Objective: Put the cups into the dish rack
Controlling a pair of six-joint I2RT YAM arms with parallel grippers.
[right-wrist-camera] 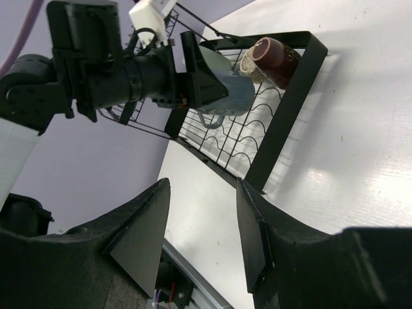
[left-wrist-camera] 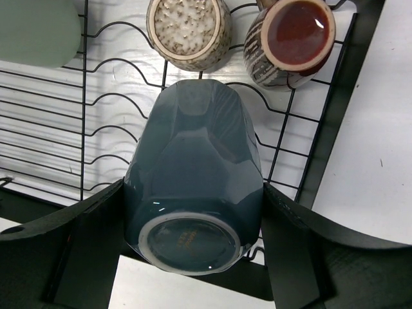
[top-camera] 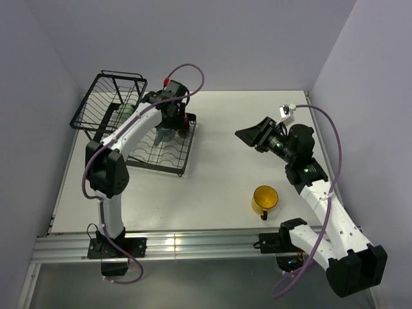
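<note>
My left gripper (left-wrist-camera: 193, 199) is shut on a dark blue-grey cup (left-wrist-camera: 193, 161), held bottom-up over the flat tray of the black wire dish rack (left-wrist-camera: 351, 84). Beyond it on the tray are a beige speckled cup (left-wrist-camera: 188, 29) and a dark brown mug (left-wrist-camera: 293, 38), with a pale green tumbler (left-wrist-camera: 35, 29) in the rack's taller basket. In the top view the left gripper (top-camera: 168, 125) is over the tray (top-camera: 182, 162). The yellow mug (top-camera: 264, 199) stands on the table at front right. My right gripper (right-wrist-camera: 203, 232) is open and empty, raised above the table (top-camera: 248, 135).
The rack's taller basket (top-camera: 106, 96) stands at the back left by the wall. The right wrist view shows the left arm (right-wrist-camera: 116, 71) holding the blue-grey cup (right-wrist-camera: 228, 96) over the rack (right-wrist-camera: 290, 96). Walls close the back and both sides.
</note>
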